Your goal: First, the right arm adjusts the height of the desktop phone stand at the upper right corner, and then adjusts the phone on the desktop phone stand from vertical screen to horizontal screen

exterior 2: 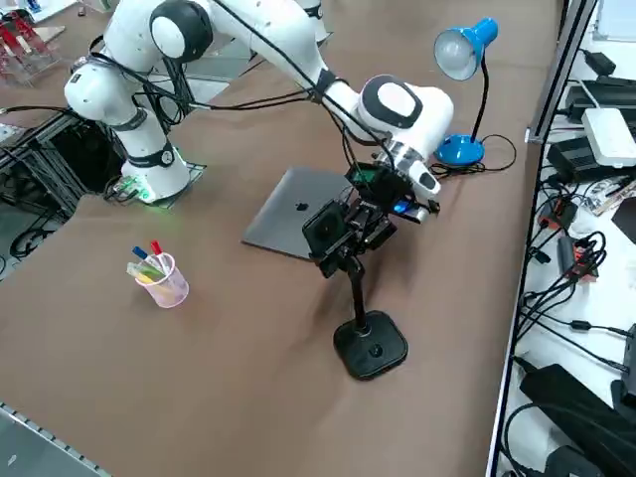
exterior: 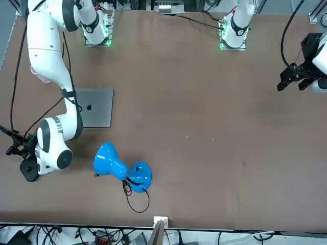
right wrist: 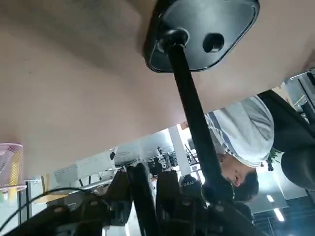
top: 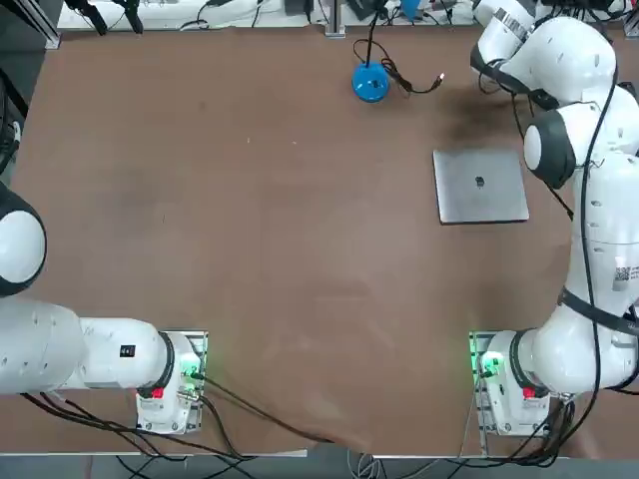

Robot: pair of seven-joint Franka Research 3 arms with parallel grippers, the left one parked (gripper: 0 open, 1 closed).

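White jointed right arm point(exterior 2: 298, 60) reaches over the brown table point(top: 250, 249) to its far right corner, wrist bent so the right gripper point(exterior 2: 350, 231) sits at the head of the black desktop phone stand point(exterior 2: 360, 298), where the thin pole meets the clamp. Stand rests upright on its rounded-square weighted base point(exterior 2: 372, 345), just beside the closed silver-grey laptop point(exterior 2: 293, 221) and near the blue round-based desk lamp point(exterior 2: 463, 60). A small black rectangular slab, likely the phone point(exterior 2: 320, 231), sits in the clamp facing away from the arm. Fingers look drawn in close around the stand's upper end; whether they truly clamp it cannot be told, since dark parts overlap. Judged purpose: gripping high on the pole gives leverage for the height adjustment, the first step. A pink mesh cup of pens point(exterior 2: 159, 276) stands well apart
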